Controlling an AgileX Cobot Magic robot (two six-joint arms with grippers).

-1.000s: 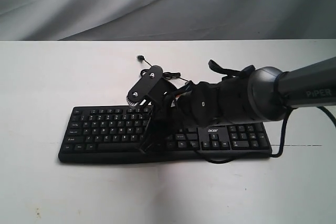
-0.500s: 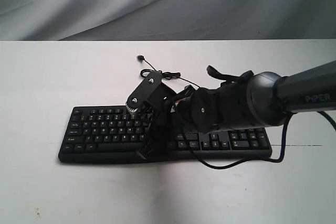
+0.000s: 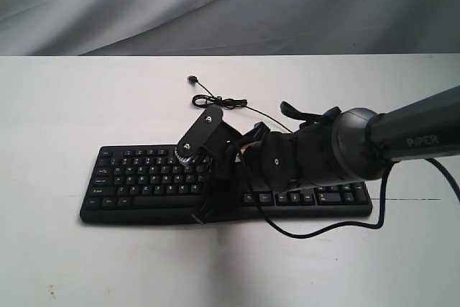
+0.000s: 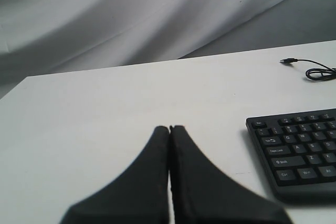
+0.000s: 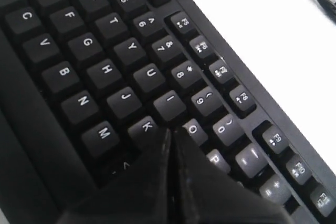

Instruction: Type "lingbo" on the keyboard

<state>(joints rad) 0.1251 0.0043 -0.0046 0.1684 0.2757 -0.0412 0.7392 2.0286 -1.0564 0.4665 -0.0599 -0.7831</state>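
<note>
The black keyboard (image 3: 136,174) lies across the middle of the white table (image 3: 65,106), with its thin cable (image 3: 223,102) curled behind it. My right gripper (image 3: 203,210) reaches in from the right and points down onto the keyboard's letter block. In the right wrist view this gripper (image 5: 170,129) is shut, and its joined tips sit between the K and O keys of the keyboard (image 5: 94,45). My left gripper (image 4: 169,128) is shut on nothing and hangs over bare table beside the Esc end of the keyboard (image 4: 299,150). The exterior view does not show it.
The cable's plug (image 3: 191,78) rests on the table behind the keyboard; the cable (image 4: 315,69) also shows in the left wrist view. A grey cloth backdrop (image 3: 215,5) hangs behind the table. The right arm's own cable (image 3: 323,226) loops in front of the keyboard.
The right arm has dropped lower and come nearer the keyboard's front edge, so its shut fingertips are lower in the exterior view. The keyboard has not shifted.
</note>
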